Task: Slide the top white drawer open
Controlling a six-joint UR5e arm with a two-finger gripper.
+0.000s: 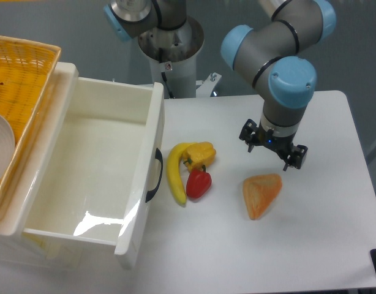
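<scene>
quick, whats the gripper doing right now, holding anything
Gripper: jaws open, holding nothing, hanging above the table just above the orange wedge.

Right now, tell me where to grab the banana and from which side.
Grip the banana at its middle, coming straight down with the claw closing across its narrow width. It lies flat on the table, curved lengthwise. Avoid the upper end: the yellow pepper and red pepper sit against its right side, so the lower middle gives little room too.
</scene>
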